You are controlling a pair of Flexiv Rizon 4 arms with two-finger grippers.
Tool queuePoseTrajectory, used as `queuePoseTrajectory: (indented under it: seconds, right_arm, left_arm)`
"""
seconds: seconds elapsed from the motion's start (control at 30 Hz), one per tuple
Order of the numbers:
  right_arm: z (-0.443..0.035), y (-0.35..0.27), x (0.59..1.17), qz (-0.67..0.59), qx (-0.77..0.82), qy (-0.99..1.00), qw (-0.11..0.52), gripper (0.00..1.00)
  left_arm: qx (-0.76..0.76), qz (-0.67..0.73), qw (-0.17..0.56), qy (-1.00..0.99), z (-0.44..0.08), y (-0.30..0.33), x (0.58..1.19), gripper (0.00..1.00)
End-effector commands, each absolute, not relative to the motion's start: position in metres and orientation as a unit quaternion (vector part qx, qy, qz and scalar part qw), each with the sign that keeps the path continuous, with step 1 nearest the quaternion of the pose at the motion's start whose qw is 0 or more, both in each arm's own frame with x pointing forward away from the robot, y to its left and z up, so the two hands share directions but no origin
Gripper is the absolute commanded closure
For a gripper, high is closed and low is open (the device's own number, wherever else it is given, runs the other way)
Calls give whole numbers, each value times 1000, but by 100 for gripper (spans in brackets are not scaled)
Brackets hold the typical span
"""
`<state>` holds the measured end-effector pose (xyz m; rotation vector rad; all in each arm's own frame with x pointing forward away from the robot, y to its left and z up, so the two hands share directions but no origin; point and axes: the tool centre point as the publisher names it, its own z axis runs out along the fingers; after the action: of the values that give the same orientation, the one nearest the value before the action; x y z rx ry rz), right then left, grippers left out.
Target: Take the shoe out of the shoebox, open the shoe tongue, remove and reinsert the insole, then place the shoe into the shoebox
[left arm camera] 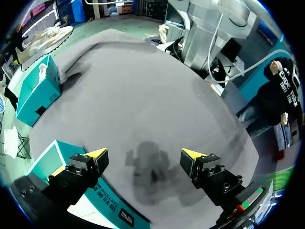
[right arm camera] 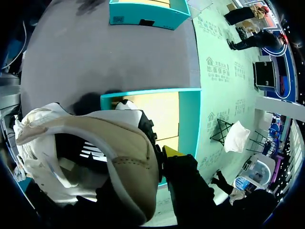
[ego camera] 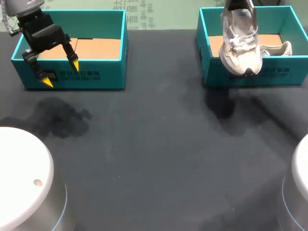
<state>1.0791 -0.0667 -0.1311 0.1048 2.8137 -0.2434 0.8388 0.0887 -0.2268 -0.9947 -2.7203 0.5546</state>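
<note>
Over the table [ego camera: 154, 144], head view: R grip [ego camera: 239, 5] at 1 o'clock held the shoe [ego camera: 242, 43] by the heel, toe down. The toe overlapped the front wall of R box [ego camera: 288, 77]; whether it cleared the wall, can't tell. L grip [ego camera: 61, 73] at 11 o'clock hung over L box [ego camera: 96, 79], fingers apart, nothing btwn them, well apart from the shoe.

Risk, as I judge it: a heel-only hold lets the shoe swing or slip. A low toe could catch the wall and drag R box.

A 2nd shoe [ego camera: 278, 48] lay inside R box at 2 o'clock. It'd crowd the spot when the shoe goes back.

L wrist view: L grip [left arm camera: 144, 157] was wide open over bare table [left arm camera: 143, 95], one finger above L box [left arm camera: 47, 162].

R wrist view: the shoe [right arm camera: 119, 157] filled the lower left of the frame. One yellow tip [right arm camera: 171, 152] pressed the heel's outside; the other was hidden, prob. inside the collar, so clamped on the shoe. R box [right arm camera: 190, 124] sat right beneath, L box [right arm camera: 143, 9] far ahead.
</note>
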Motion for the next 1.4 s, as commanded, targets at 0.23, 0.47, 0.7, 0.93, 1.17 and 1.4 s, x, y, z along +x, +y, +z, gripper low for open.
queuePoseTrajectory:
  seconds: [0.23, 0.47, 0.7, 0.93, 1.17, 1.4]
  right_arm:
    - [-124, -106, 1129, -78, 51, 986, 137, 100]
    - [-124, -106, 1129, -78, 51, 986, 137, 100]
    - [-122, -126, 1165, -66, 69, 984, 152, 100]
    - [-120, -152, 1205, -73, 25, 983, 167, 100]
    - [-130, -177, 1217, -70, 114, 979, 155, 100]
    - [-134, -223, 1190, -71, 369, 909, 179, 100]
  left_arm:
    - [-336, 186, 96, -918, -227, 89, 839, 0]
    - [-336, 186, 96, -918, -227, 89, 839, 0]
    - [-336, 186, 96, -918, -227, 89, 839, 0]
    - [-336, 186, 96, -918, -227, 89, 839, 0]
    - [-336, 186, 96, -918, -227, 89, 839, 0]
    - [-336, 186, 96, -918, -227, 89, 839, 0]
